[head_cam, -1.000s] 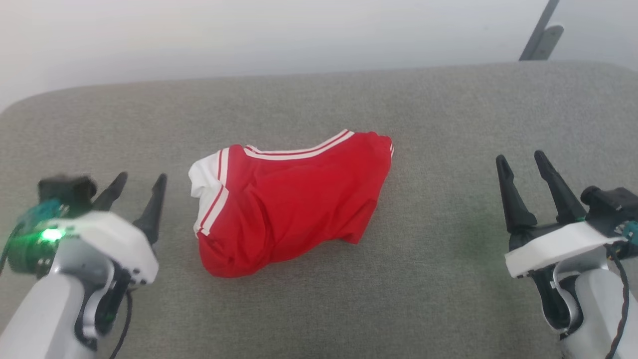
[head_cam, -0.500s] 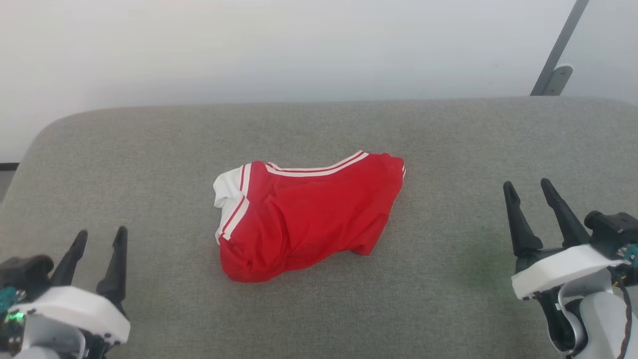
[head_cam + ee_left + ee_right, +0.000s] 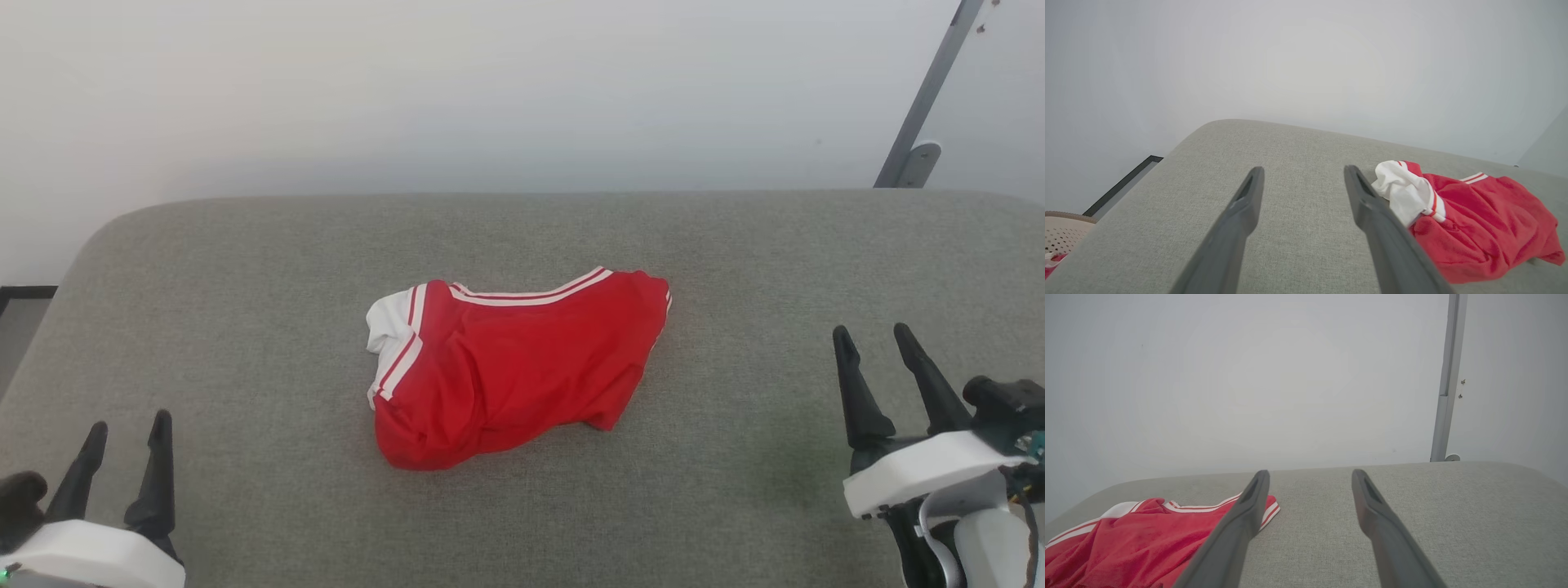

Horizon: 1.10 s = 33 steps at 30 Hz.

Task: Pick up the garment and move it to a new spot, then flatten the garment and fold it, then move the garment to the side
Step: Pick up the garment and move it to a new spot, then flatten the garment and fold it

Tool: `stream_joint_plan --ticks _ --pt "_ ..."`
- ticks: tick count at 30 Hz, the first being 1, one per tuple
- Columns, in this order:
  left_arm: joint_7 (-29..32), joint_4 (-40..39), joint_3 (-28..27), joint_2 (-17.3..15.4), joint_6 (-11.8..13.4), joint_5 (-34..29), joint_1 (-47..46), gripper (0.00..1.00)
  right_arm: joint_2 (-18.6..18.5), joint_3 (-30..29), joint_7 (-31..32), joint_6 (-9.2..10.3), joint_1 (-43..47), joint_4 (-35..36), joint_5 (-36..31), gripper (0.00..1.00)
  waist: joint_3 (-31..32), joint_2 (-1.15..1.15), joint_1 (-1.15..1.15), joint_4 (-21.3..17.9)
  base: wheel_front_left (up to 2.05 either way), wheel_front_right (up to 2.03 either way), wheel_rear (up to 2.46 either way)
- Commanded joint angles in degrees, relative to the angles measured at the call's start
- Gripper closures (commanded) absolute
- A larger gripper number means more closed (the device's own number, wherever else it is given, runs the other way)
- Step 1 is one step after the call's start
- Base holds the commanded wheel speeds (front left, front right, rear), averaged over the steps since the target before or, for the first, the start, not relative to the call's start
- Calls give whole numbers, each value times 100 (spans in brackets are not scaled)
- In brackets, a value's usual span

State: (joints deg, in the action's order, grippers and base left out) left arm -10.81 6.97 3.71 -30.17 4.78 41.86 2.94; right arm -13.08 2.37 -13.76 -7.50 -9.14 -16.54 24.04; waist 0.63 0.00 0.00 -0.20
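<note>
Red garment (image 3: 514,367), one, crumpled at bench (image 3: 245,261) centre, beige basket (image 3: 1061,232) past its corner in left wrist view, left gripper (image 3: 129,420), right gripper (image 3: 870,329), both spread, empty.

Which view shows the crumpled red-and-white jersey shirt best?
Head view: the whole red-and-white jersey shirt lies unobstructed. Left wrist view hides part behind one of its fingers; right wrist view crops it.

Open counter (image 3: 245,269) on every side of the red jersey (image 3: 522,367)
Wall (image 3: 408,98) rises behind it; a slanted grey post (image 3: 922,106) stands behind and to its right.
</note>
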Motion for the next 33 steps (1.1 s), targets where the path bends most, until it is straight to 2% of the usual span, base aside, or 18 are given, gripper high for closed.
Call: stream_joint_plan --ticks 1,10,17,25,33 --pt "-36 -9 -18 2 -10 33 72 0 12 -8 6 2 71 27 -42 0 4 0 0 6 0 0 0" --pt "-89 -54 -72 -9 -61 126 163 0 36 -63 92 2 155 170 -75 0 13 0 0 38 0 0 0" --pt "112 -159 -69 -44 -120 312 -10 0 57 -57 147 2 152 258 -94 0 -41 0 0 7 0 0 0" --pt "702 -133 57 -212 -277 512 -812 0 95 41 151 2 -56 315 -71 0 -323 0 0 -187 0 0 0" --pt "1591 239 380 -519 -441 525 -2080 0 125 237 57 1 -401 360 -20 0 -963 0 0 -612 0 0 0"
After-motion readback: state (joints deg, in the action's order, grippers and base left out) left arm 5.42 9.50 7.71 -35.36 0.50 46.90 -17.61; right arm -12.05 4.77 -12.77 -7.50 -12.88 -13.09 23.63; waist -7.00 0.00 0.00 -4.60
